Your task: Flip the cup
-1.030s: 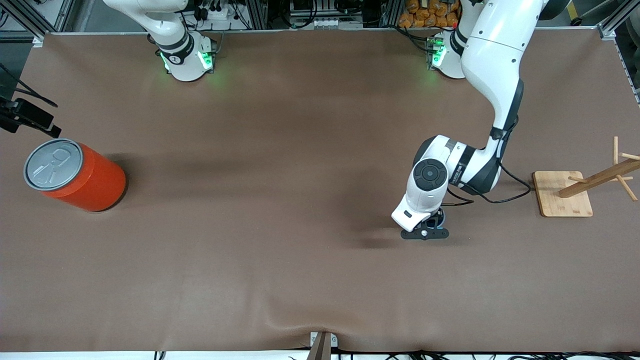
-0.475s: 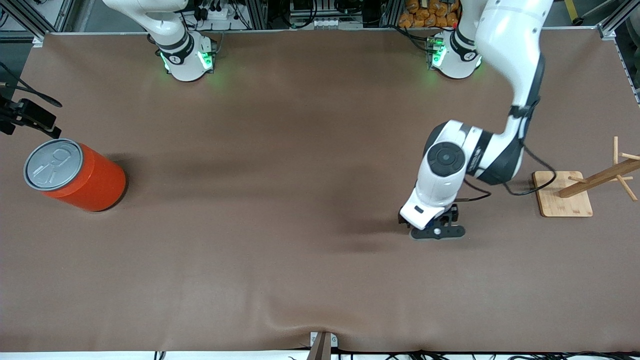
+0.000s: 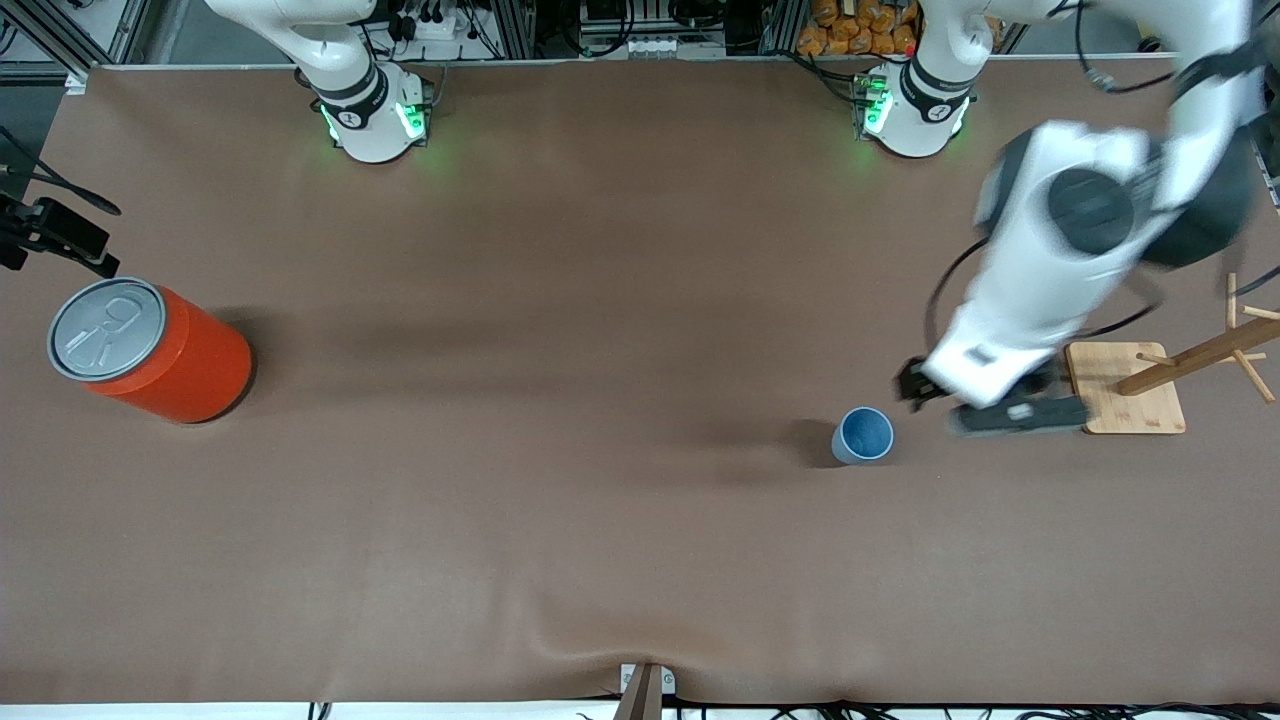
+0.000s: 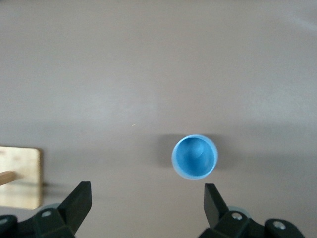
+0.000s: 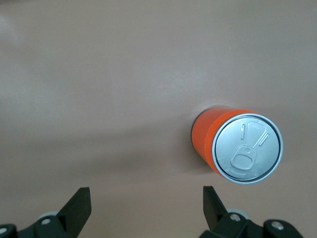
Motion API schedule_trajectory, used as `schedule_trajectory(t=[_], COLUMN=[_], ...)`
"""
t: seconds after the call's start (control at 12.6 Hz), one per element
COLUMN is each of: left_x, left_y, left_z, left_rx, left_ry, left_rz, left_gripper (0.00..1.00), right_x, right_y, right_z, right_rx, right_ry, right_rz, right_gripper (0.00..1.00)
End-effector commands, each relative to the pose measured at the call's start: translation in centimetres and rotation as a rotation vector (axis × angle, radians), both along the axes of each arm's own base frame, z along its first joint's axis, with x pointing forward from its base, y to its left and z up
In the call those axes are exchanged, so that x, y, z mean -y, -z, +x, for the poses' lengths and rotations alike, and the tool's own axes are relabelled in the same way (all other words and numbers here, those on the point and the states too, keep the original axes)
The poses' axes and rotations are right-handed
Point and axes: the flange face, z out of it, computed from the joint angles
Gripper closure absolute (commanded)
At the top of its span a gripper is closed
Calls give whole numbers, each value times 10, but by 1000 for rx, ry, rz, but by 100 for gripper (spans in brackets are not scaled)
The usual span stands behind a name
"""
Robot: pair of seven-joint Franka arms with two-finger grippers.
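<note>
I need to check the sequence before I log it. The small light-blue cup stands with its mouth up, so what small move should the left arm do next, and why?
Probably just finish pulling away. The small light-blue tapered plastic cup stands on the brown table, mouth up, and nothing touches it. The left claw is open and empty, up beside the cup toward the wooden peg rack. The right claw waits open above the large orange can.

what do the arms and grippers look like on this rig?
Both arms are glossy white with black joint bands and green lights at the bases. The left arm has a round dark cap at its wrist joint and a loose black cable. The left gripper and right gripper have black wedge-shaped fingers.
</note>
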Motion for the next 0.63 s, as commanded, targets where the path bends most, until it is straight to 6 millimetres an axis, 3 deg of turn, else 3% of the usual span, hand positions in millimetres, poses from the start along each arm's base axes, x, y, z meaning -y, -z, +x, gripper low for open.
schedule_trajectory(t=[0.0, 0.32, 0.55], left_x=[-75, -92, -89], left_y=[-47, -82, -117], left_z=[-34, -93, -95], left_rx=[-65, -114, -125], left_ry=[64, 70, 104], left_rz=[-73, -73, -56], left_gripper=[0, 0, 0], right_x=[11, 10, 8], right_y=[-3, -3, -4], right_z=[0, -1, -2], right_rx=[7, 6, 2], right_ry=[10, 10, 9], right_rz=[43, 48, 48], right_gripper=[0, 0, 0])
